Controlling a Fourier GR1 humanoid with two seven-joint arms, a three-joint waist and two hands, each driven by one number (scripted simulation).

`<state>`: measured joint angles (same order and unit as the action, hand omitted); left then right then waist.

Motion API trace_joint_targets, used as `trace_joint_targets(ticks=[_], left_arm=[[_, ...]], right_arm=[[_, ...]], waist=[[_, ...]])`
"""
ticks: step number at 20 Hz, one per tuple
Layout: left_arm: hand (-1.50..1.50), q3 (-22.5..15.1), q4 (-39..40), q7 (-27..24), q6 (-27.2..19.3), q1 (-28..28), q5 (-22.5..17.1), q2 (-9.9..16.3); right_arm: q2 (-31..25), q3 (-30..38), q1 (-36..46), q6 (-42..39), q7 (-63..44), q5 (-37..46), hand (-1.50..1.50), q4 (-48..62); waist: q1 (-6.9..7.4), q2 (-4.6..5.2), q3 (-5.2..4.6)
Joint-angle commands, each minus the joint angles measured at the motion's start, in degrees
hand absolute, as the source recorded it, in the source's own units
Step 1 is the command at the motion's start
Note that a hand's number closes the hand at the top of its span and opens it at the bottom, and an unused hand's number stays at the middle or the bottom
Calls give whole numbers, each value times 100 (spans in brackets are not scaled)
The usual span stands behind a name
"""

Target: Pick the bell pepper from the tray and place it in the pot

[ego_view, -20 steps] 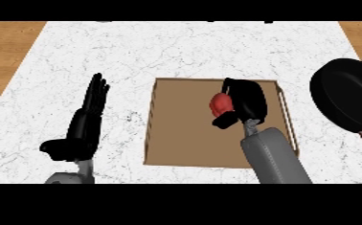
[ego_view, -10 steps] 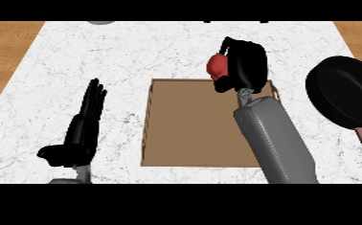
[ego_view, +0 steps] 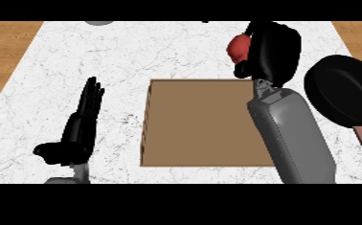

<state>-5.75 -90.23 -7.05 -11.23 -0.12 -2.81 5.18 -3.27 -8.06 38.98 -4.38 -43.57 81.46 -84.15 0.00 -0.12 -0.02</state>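
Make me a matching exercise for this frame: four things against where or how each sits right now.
Things:
1. bell pepper
2. tray
3. pot
4. left hand

States:
A. open, resting at the view's lower left
B. at the right edge of the view
C. held in the right hand, beyond the tray's far edge
D. bare brown surface showing

Pairs: 1-C, 2-D, 3-B, 4-A

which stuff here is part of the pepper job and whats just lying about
Part of the job:
- pepper, red, held in the right hand above the counter, beyond the tray
- tray, brown
- pot, black, at the right edge

Just there:
- left hand, open, resting at lower left
- grey object at the counter's far edge, mostly cut off
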Motion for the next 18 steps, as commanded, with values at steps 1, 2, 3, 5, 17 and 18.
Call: trace_joint_targets(ticks=[1, 2, 3, 5, 17, 18], left_arm=[[0, -95, 101, -120, -141, -4, 146, -214], [0, 68, 88, 9, -41, -186, 53, -62], [0, 229, 81, 27, 245, -69, -158, 160], [0, 142, 302, -187, 57, -201, 74, -11], [0, 225, -20, -156, 333, 123, -106, 4], [0, 53, -62, -194, 256, 329, 25, -71]], right_arm=[[-264, 351, 151, -344, -130, 52, 150, -192], [-463, 555, 11, -135, 25, -47, 150, -196], [-574, 562, -296, -348, 29, -122, 150, -707], [-608, 759, -157, -259, -88, -49, 150, -403], [-1897, 2236, -616, 420, 1214, -1048, 150, 447], [-2274, 2513, -477, 489, 1587, -1207, 150, 935]], waist=[[3, 6, 1], [-4, 9, 2], [-28, -1, 2], [-10, 9, 1], [21, 14, 2], [42, 22, 3]])
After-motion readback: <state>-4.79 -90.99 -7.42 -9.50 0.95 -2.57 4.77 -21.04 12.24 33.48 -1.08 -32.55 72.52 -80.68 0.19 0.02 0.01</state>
